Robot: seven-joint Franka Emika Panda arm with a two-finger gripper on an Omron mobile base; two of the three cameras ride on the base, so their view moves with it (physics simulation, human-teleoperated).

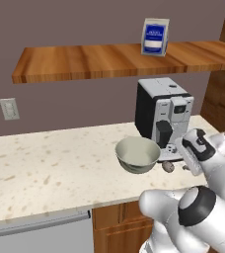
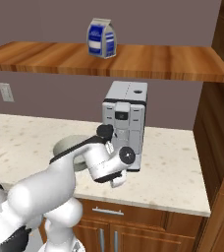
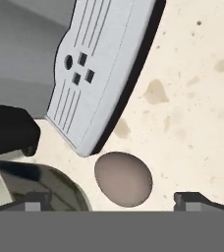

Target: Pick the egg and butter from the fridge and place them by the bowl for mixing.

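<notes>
Egg point(image 3: 123, 178) is sitting on the tabletop point(image 1: 50, 163) right now, just beside the bowl point(image 1: 137, 153) and close to the coffee machine's point(image 1: 163, 112) drip tray point(image 3: 101, 74). The end effector point(image 3: 116, 201) is hanging right over it with its fingers point(image 3: 195, 199) spread wide, one on each side and not pinching anything. So the egg looks delivered, I think, and the butter is still waiting to be fetched.

What's worrying me: it's round and sitting loose on a flat surface. If the arm is pulling away at an angle rather than straight up, a fingertip could be clipping it and sending it rolling toward the edge. The bowl rim and the tray are crowding that spot too, so a sloppy retreat could be bumping either one.
</notes>
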